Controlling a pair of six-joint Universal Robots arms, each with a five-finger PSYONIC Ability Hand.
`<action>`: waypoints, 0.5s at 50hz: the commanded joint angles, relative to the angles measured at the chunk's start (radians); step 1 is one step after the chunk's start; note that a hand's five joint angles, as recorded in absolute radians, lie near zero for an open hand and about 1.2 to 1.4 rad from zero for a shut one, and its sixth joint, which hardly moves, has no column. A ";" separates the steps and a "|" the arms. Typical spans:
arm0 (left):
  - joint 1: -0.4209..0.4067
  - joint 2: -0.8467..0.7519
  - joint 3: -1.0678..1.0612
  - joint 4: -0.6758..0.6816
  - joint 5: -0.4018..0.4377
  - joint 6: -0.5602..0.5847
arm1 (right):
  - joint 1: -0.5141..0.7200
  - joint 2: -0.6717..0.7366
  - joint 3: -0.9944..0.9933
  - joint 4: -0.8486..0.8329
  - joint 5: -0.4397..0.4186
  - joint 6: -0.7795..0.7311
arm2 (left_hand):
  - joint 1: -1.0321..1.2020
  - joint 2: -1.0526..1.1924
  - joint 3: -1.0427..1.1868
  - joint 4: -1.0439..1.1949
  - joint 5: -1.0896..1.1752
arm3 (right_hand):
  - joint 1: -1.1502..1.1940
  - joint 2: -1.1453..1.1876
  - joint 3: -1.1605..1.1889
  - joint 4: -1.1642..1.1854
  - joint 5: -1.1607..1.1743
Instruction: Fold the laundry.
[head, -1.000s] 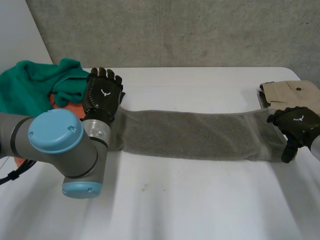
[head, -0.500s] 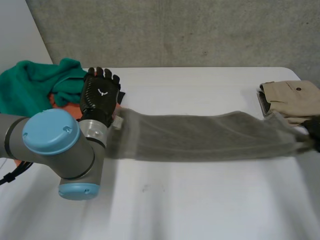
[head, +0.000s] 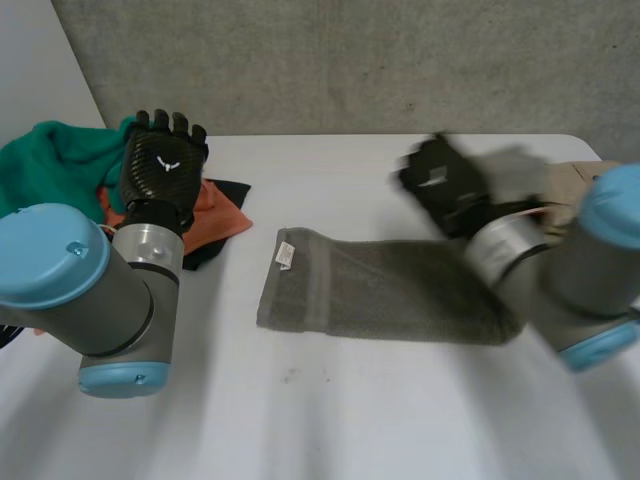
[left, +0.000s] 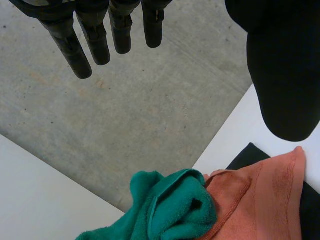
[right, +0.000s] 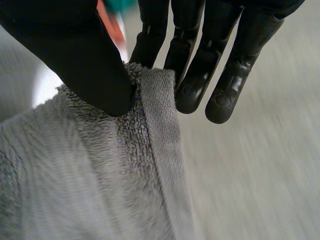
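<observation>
Folding the fuzzy grey towel (head: 390, 295): right hand (right: 70, 47) pinches one end, left hand (head: 160, 165) hangs open, empty. Next, I think, lay that end flat.

One grey towel (head: 380, 300), perhaps three piled cloths (head: 55, 170)

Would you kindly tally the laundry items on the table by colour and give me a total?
grey towel: 1
green cloth: 1
orange cloth: 1
black cloth: 1
beige garment: 1
Total: 5
</observation>
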 joint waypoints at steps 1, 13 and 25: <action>0.004 0.009 -0.019 0.001 -0.001 -0.027 | 0.241 0.253 -0.128 -0.059 -0.118 -0.008 | -0.015 -0.031 -0.038 -0.028 -0.047 | 0.406 0.216 0.212 0.206 0.234; -0.003 -0.006 -0.017 0.002 0.002 -0.048 | 0.264 0.254 -0.139 -0.053 -0.038 0.076 | -0.015 -0.031 -0.038 -0.028 -0.047 | -0.816 -1.006 -1.010 -1.016 -0.987; -0.137 -0.073 0.065 0.002 0.083 -0.101 | 0.022 -0.061 0.036 0.262 0.134 0.613 | -0.015 -0.031 -0.038 -0.028 -0.047 | -0.816 -1.006 -1.010 -1.016 -0.987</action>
